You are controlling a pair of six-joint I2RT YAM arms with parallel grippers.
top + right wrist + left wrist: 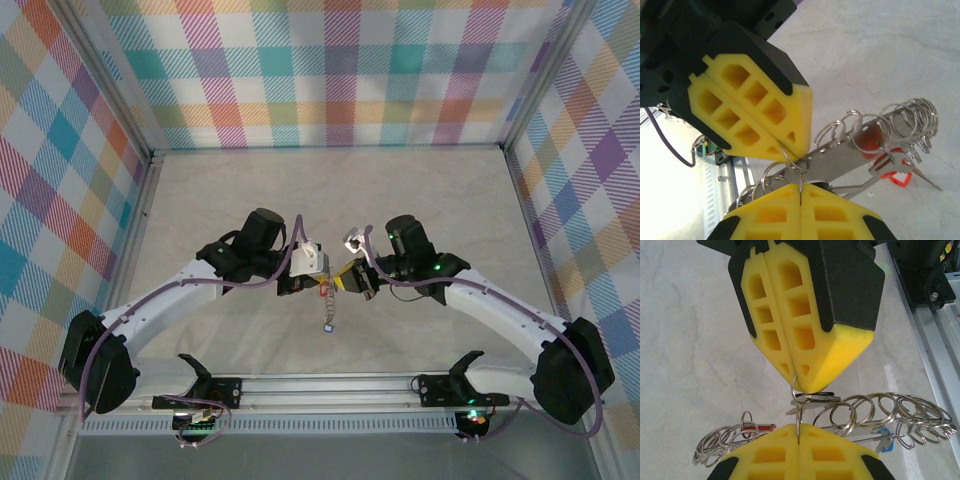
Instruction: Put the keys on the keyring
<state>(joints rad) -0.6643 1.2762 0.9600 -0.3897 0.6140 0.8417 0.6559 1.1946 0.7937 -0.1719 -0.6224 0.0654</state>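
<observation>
My two grippers meet tip to tip above the middle of the table, left gripper [318,272] and right gripper [343,278]. In the left wrist view my left gripper [798,432] is shut on a thin silvery ring seen edge-on. Above it, the right gripper [800,385] pinches a linked loop of the keyring [794,385]. A black-headed key [817,396] hangs flat between the two tips. A red-headed key [762,427] lies among the chain rings [890,415]. In the right wrist view my right gripper [800,189] is shut on a ring edge, and the left gripper [792,152] grips the keyring [790,162].
The chain [327,305] dangles below the grippers and ends in a small blue tag [328,325], also seen as the blue tag [883,438]. A small red piece [896,178] hangs on the keyring. The metal rail [330,385] runs along the near edge, and plaid walls enclose the table.
</observation>
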